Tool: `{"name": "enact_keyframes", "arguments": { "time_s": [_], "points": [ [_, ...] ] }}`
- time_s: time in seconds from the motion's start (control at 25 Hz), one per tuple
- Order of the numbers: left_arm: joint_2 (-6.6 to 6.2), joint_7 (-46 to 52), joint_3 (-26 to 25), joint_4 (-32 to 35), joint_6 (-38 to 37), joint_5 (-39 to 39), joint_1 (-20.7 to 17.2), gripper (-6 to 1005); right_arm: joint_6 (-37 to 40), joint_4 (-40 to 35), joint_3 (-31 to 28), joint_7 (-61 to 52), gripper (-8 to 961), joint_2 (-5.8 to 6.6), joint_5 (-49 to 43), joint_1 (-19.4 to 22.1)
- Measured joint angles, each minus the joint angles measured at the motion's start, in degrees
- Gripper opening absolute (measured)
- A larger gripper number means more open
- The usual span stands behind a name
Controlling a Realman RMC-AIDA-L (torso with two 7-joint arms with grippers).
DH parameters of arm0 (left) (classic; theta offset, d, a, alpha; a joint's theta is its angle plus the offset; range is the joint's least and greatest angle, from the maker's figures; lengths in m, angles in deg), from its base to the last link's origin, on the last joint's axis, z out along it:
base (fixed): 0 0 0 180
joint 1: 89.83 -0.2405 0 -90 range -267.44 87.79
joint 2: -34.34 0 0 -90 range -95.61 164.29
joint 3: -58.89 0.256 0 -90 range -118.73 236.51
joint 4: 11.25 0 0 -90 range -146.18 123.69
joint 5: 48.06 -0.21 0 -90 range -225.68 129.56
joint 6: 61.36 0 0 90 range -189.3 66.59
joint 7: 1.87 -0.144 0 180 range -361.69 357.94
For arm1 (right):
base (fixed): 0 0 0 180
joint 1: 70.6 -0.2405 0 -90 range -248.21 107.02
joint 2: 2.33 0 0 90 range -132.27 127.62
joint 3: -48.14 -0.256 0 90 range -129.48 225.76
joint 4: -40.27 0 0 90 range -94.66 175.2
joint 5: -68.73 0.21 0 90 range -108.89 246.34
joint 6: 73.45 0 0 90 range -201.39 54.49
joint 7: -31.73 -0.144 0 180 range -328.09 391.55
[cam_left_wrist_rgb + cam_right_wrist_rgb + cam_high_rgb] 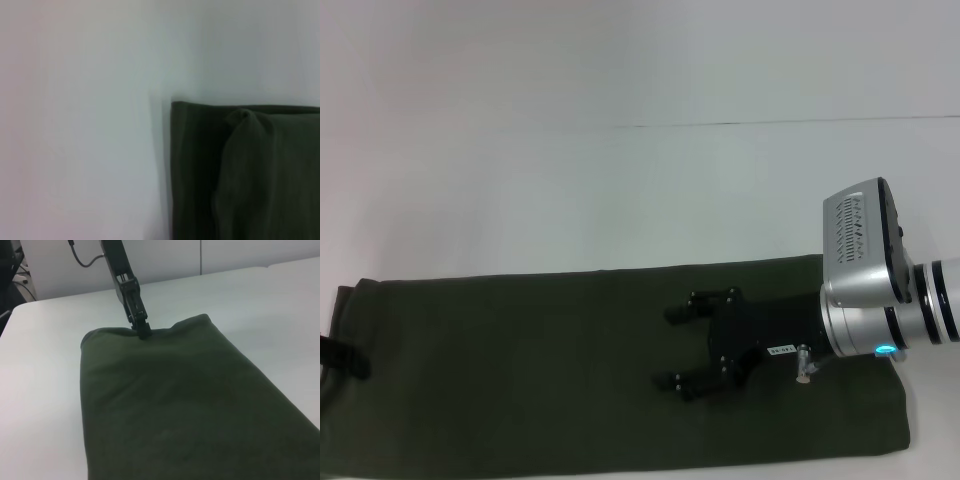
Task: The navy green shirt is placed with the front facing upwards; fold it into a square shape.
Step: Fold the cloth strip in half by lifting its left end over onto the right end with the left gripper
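The shirt (570, 370) lies flat as a long folded strip on the table (620, 180). The right gripper (695, 345) hovers above it, jaws apart, cloth beneath them. The left gripper (342, 356) is open at the far end. A lopsided lift could skew the fold.

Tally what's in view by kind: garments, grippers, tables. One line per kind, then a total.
Garments: 1, the navy green shirt, folded into a long band
Grippers: 2, the right gripper open above the shirt, the left gripper at the shirt's far end
Tables: 1, the white table
Total: 4
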Motion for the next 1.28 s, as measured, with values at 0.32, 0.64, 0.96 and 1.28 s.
{"name": "enact_keyframes", "arguments": {
  "time_s": [0.32,0.64,0.96,1.28],
  "points": [
    [-0.1,0.0,0.0,-0.75,-0.03,0.07,0.43,890,-0.06,0.09,-0.01,0.0,916,0.0,0.0,0.0],
    [-0.24,0.0,-0.31,-1.61,-0.03,0.08,0.71,891,-0.05,0.16,-0.01,0.0,916,0.0,0.0,0.06],
    [-0.32,0.0,-0.61,-1.61,-0.1,0.29,0.7,887,-0.04,0.18,-0.01,0.0,915,0.0,0.0,0.09],
    [-0.26,0.14,-0.63,-1.74,-0.09,0.15,0.74,878,-0.04,0.18,-0.01,0.0,915,0.0,-0.07,0.09]
  ]
}}
